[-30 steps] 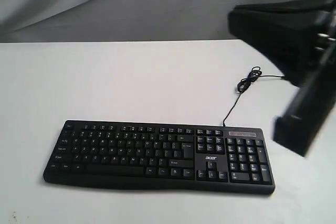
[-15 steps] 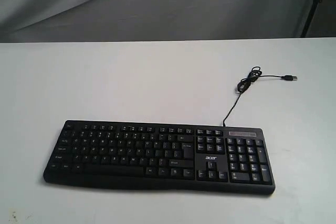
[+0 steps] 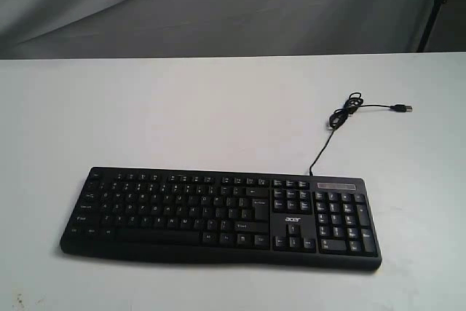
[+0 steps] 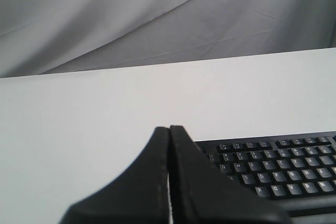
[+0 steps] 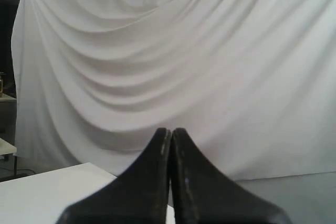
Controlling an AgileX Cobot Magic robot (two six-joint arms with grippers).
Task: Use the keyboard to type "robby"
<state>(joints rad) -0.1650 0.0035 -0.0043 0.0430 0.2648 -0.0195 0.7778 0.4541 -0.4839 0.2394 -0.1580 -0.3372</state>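
Note:
The wide black keyboard with white legends and an acer logo lies flat on the white table, near its front edge. Its thin cable curls away behind it to a loose USB plug. Neither arm shows in the exterior view. In the left wrist view my left gripper is shut with nothing in it, held above the table beside the keyboard's corner with the Q and W keys. My right gripper is shut and empty too, pointing at the white backdrop cloth, with no keyboard in that view.
The white table stretches bare behind and to the left of the keyboard. A grey-white cloth hangs behind the table. A dark stand leg shows at the far right edge.
A second ago my right arm filled the right side of the exterior view; it has since pulled out of that view. The keyboard and cable have not moved.

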